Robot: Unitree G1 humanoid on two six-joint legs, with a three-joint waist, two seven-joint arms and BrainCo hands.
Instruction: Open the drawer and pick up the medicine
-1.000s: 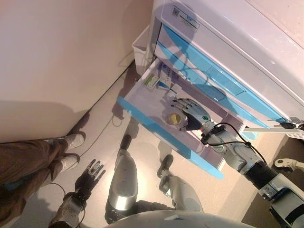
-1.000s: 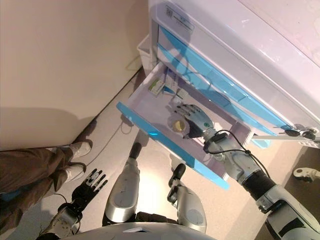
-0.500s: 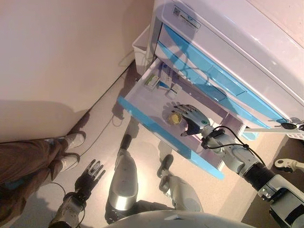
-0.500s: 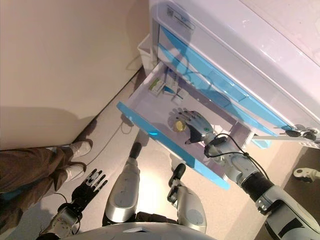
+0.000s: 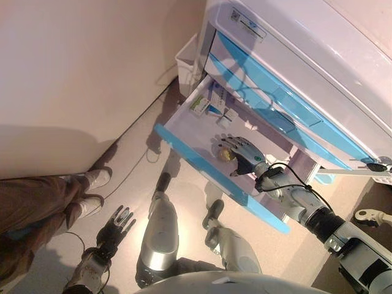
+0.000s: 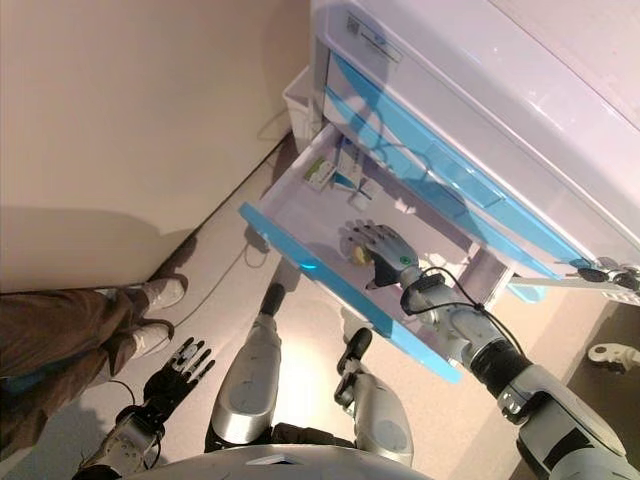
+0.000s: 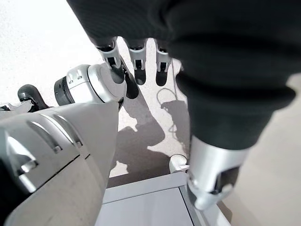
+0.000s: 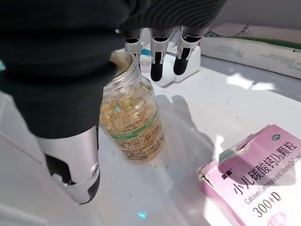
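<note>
Fingers (image 8: 157, 61) of the right hand (image 5: 242, 156) are reaching straight over the capsule bottle (image 8: 131, 122), not clamping it, inside the open drawer (image 5: 184, 125). Beside it, a pink box (image 8: 254, 179) is lying. Low by the floor, the left hand (image 5: 116, 223) is hanging with fingers apart.

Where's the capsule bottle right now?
The capsule bottle stands in the open drawer, between the right hand's thumb and fingers, not yet gripped. A pink box lies beside it.
</note>
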